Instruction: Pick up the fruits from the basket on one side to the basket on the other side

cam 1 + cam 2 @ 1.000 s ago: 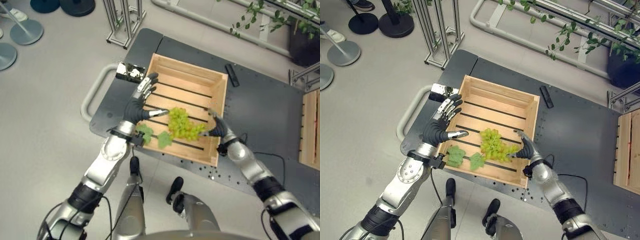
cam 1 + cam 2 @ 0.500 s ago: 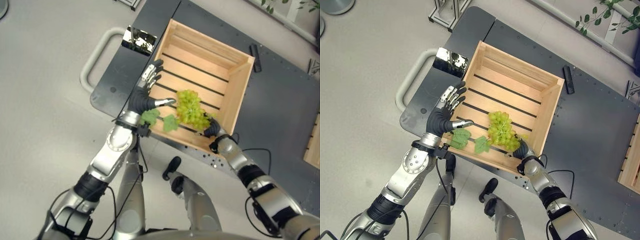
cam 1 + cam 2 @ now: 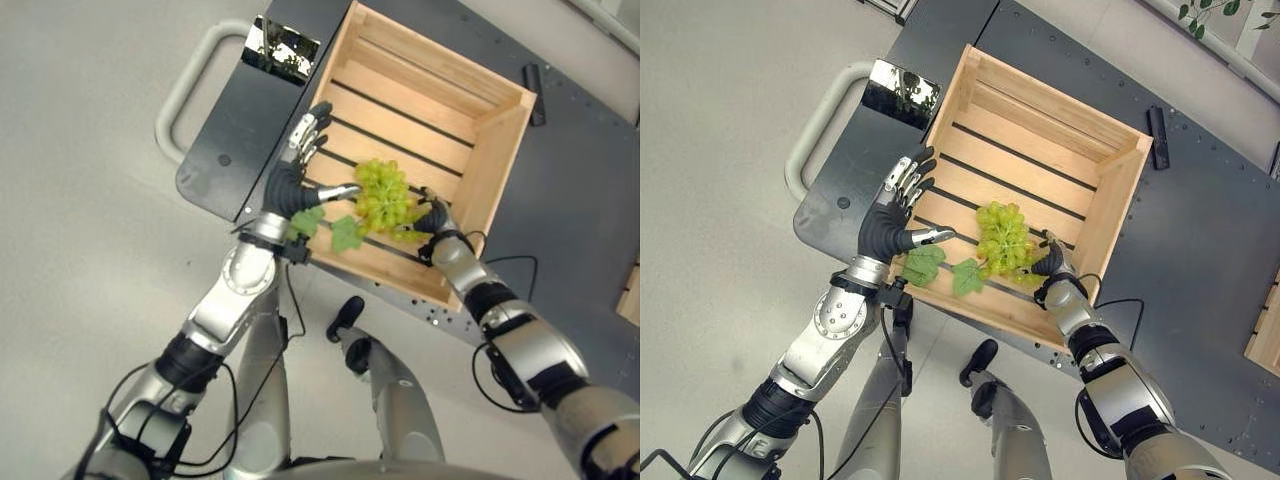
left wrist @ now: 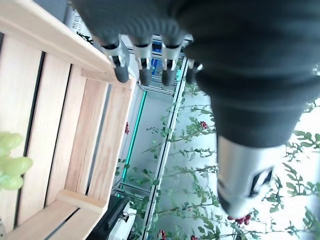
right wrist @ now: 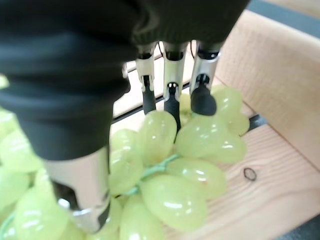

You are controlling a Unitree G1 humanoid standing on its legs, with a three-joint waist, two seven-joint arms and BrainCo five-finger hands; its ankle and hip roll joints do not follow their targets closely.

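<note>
A bunch of green grapes [image 3: 385, 198] with two leaves [image 3: 965, 277] lies near the front of a slatted wooden crate [image 3: 1110, 215]. My left hand [image 3: 888, 218] is open over the crate's left front corner. Its fingers are spread and its thumb points at the bunch. My right hand [image 3: 436, 219] is at the bunch's right side. In the right wrist view its fingertips [image 5: 202, 100] press onto the grapes [image 5: 170, 200] from above and its thumb is tucked in among them from the other side. The bunch rests on the crate floor.
The crate stands on a dark cart table [image 3: 1200, 230] with a grey handle [image 3: 815, 125] at the left. A shiny plate [image 3: 900, 88] lies beside the crate, a black bar [image 3: 1157, 123] behind it. A second wooden crate [image 3: 1262, 340] is at the right edge.
The camera has shifted. My right hand has come down and rests open against the grapes. My left hand stays open by the leaves.
</note>
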